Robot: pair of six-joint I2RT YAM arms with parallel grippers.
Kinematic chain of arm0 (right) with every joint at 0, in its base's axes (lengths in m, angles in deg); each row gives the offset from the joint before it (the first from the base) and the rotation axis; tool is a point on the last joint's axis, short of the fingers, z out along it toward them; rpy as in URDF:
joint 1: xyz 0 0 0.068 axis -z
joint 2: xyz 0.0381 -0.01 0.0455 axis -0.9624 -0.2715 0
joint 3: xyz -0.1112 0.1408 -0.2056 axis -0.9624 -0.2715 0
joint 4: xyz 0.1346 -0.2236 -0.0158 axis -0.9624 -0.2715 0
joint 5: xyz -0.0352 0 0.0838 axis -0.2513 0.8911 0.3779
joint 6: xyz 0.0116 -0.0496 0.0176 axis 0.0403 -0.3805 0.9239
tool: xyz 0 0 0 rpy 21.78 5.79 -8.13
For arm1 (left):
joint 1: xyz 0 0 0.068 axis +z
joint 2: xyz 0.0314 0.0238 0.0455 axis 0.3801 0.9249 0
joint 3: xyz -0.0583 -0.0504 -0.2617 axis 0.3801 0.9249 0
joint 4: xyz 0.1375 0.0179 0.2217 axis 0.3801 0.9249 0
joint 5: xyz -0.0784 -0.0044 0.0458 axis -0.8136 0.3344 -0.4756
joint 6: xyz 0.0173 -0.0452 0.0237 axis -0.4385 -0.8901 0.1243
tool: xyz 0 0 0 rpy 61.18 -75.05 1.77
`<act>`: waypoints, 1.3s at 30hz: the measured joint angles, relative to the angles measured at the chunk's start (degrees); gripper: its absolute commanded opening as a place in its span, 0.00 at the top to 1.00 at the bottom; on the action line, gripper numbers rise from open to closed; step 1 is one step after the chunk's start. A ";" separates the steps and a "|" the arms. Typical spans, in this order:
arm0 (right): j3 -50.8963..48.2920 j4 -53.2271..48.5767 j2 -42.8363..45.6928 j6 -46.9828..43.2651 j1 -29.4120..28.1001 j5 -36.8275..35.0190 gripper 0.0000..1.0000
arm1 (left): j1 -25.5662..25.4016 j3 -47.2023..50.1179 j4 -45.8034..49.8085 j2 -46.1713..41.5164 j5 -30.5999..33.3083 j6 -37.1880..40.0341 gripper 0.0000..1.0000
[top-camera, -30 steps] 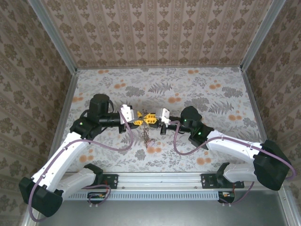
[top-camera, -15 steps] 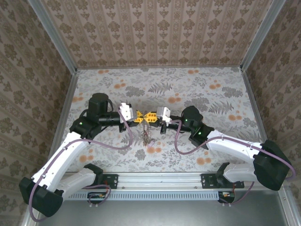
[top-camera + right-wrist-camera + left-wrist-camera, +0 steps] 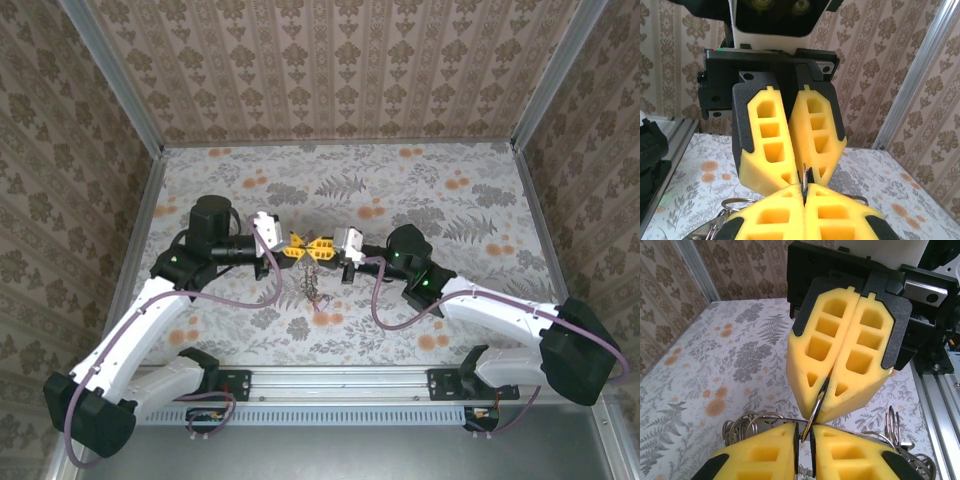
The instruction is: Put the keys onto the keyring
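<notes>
Both grippers meet tip to tip above the middle of the table, the left gripper (image 3: pixel 298 247) from the left and the right gripper (image 3: pixel 322 250) from the right. Between them stands the thin metal edge of the keyring (image 3: pixel 815 406), pinched in the right gripper's yellow fingers (image 3: pixel 840 355) and sitting in the narrow slit of my left gripper (image 3: pixel 804 429). In the right wrist view the keyring (image 3: pixel 803 176) rises from my right gripper (image 3: pixel 804 194) into the left gripper's fingertips (image 3: pixel 785 175). A bunch of keys (image 3: pixel 311 287) hangs below the meeting point.
Thin wire loops (image 3: pixel 742 422) show beside the left fingers, more loops (image 3: pixel 894 422) on the other side. The floral table (image 3: pixel 450 200) is walled by patterned panels. A metal rail (image 3: pixel 340 385) runs along the near edge by the arm bases.
The two grippers stay tip to tip. The left gripper's fingers have shifted slightly toward the far side, and the hanging bunch has barely moved.
</notes>
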 measured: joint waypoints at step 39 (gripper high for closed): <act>1.38 -26.88 2.84 -11.39 0.00 -6.75 0.56 | 6.82 -4.50 22.36 -1.75 13.97 8.07 1.00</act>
